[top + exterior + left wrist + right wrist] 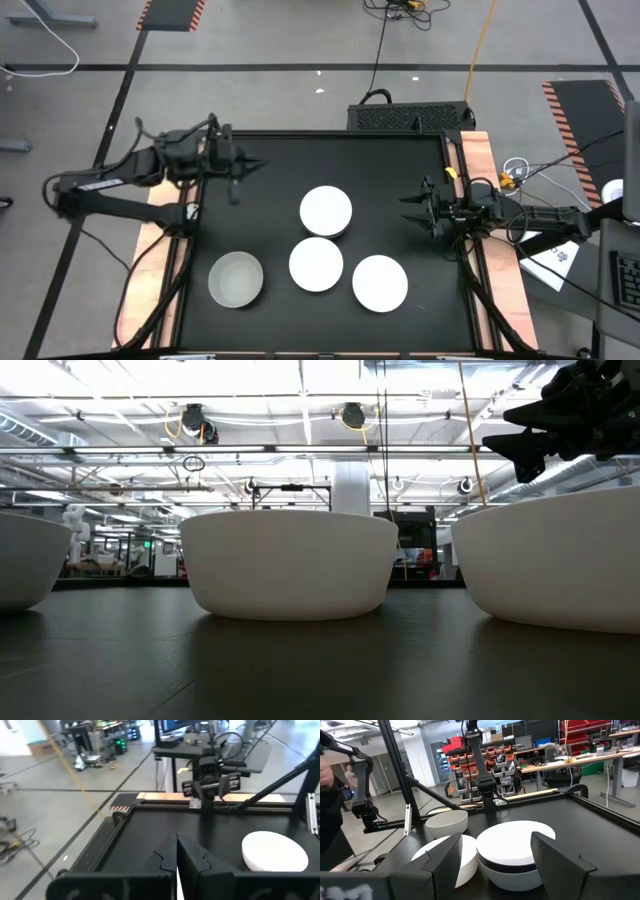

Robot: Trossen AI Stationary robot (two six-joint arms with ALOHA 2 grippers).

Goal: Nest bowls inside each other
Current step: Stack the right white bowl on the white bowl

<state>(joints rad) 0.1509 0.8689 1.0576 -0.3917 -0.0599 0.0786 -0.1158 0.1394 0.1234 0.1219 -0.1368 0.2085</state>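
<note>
Four bowl spots show on the black table. A white bowl point(326, 211) tops a stack near the middle; in the right wrist view the stack point(512, 855) has a dark band under the white top and a pale bowl below. Two single white bowls point(316, 264) point(380, 283) and a pale grey bowl point(236, 279) rest on their bases nearer the near edge. My right gripper point(408, 208) point(495, 865) hovers open just right of the stack. My left gripper point(255, 165) point(176, 855) is shut above the far left of the table.
A raised rim with wooden side rails point(478, 160) borders the table. A dark box point(410, 116) sits behind the far edge. Cables and papers point(555, 255) lie off the right side. A strip along the far edge of the table point(340, 160) is bare black surface.
</note>
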